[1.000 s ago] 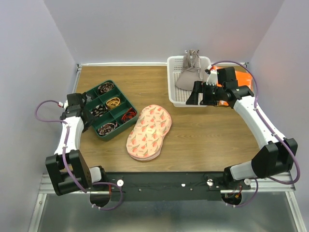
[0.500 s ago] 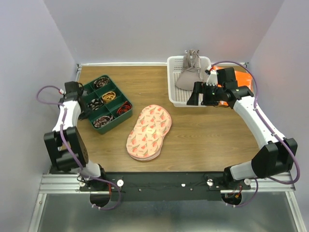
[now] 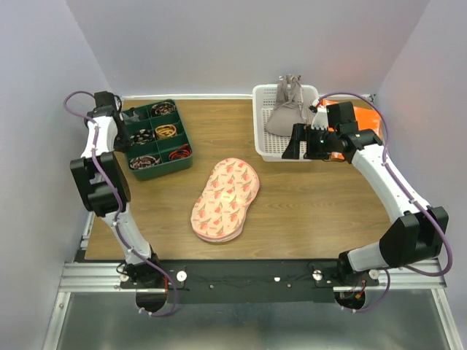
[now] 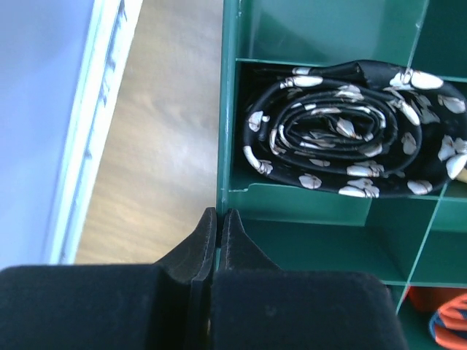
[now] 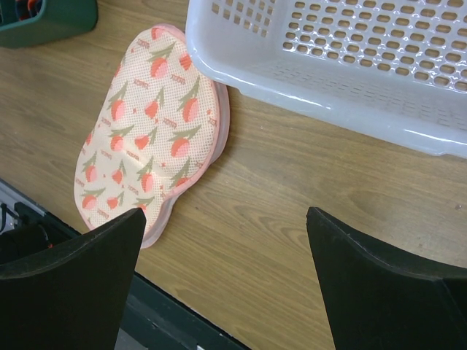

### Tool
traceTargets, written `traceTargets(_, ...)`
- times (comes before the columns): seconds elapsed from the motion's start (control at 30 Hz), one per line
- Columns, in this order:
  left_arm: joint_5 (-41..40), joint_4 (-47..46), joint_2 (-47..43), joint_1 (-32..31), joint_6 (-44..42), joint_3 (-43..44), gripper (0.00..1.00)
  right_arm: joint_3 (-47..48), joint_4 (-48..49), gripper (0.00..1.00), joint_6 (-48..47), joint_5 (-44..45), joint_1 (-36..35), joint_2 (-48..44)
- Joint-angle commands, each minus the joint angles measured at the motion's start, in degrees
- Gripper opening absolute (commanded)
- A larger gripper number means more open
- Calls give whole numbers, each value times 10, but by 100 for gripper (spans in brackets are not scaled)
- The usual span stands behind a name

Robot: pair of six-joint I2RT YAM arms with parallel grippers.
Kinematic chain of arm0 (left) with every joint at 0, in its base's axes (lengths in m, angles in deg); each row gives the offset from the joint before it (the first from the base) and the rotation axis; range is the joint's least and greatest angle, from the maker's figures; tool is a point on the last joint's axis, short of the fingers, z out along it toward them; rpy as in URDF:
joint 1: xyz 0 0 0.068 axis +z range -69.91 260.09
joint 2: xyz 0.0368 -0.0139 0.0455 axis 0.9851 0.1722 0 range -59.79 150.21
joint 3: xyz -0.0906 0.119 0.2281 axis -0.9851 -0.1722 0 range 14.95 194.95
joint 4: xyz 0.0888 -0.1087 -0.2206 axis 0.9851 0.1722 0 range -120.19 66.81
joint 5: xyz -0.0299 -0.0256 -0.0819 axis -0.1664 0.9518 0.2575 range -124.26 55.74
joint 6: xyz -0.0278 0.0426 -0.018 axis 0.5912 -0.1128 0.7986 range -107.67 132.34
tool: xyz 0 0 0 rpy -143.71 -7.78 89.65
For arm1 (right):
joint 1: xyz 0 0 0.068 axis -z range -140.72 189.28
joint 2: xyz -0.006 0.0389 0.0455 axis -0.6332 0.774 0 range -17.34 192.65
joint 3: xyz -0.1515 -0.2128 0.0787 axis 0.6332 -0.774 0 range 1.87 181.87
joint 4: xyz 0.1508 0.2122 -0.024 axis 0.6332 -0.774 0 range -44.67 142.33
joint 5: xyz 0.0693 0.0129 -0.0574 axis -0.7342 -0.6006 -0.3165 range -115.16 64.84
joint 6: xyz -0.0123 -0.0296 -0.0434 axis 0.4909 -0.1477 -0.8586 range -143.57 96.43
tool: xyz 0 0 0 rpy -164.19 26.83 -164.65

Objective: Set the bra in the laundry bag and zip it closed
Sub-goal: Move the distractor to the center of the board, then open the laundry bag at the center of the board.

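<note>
The taupe bra [image 3: 284, 117] lies bunched in the white perforated basket [image 3: 263, 138], its straps up at the back rim. The pale pink flower-print laundry bag [image 3: 226, 198] lies closed and flat on the table's middle; it also shows in the right wrist view [image 5: 149, 131]. My right gripper [image 3: 305, 149] is open and empty, hanging over the bare table in front of the basket [image 5: 328, 95], right of the bag. My left gripper [image 3: 125, 118] is at the far back left, shut on the left wall of the green tray [image 4: 226, 191].
The green divided tray [image 3: 155, 138] with rolled ties and belts sits at the back left corner. A black-and-white rolled tie [image 4: 350, 138] fills one compartment. An orange-and-white folded cloth [image 3: 368, 120] lies right of the basket. The left wall rail [image 4: 95, 124] is close to my left gripper.
My left arm has swung to the back left corner, dragging the green tray with it away from the laundry bag. The right arm, bag and bra have not moved.
</note>
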Motion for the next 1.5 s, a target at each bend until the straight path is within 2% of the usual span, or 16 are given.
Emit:
traceTargets(0.0,-36,22,49,10,-18,85,0,8,-2,100,1,-10,-5,7)
traceTargets(0.2,-82,35,110,16,-35,191,2,7,1,100,7,-21,-5,13)
traceTargets(0.37,-94,43,139,23,-36,262,8,16,-13,100,-20,-86,-21,15)
traceTargets(0.47,-81,48,113,24,-22,261,28,16,-33,100,-35,-95,-47,11)
traceTargets(0.57,-25,35,55,24,-1,220,55,-7,-16,100,-6,-75,-54,-4)
traceTargets(0.6,-8,28,38,23,14,206,68,-15,-12,100,-2,-77,-55,-7)
traceTargets(0.77,64,28,-63,19,52,138,71,-49,9,100,40,-82,-60,-20)
traceTargets(0.87,105,21,-142,-16,45,74,71,-80,11,100,60,-90,-72,-28)
traceTargets(1.0,106,6,-243,-152,37,-65,69,-149,53,100,109,-92,-104,-45)
traceTargets(1.03,102,-3,-263,-191,51,-101,69,-174,71,99,137,-67,-108,-47)
traceTargets(1.07,99,-43,-305,-274,69,-186,69,-187,77,98,158,-43,-113,-52)
traceTargets(1.13,104,-72,-334,-356,134,-250,67,-204,81,96,195,36,-114,-61)
traceTargets(1.17,99,-85,-347,-427,151,-288,66,-202,76,96,208,67,-113,-73)
traceTargets(1.2,70,-86,-351,-463,180,-301,66,-199,73,96,217,91,-114,-80)
traceTargets(1.33,57,-83,-350,-541,197,-345,67,-158,50,99,302,249,-113,-123)
traceTargets(1.47,88,-104,-321,-584,188,-361,66,-133,57,100,328,334,-113,-150)
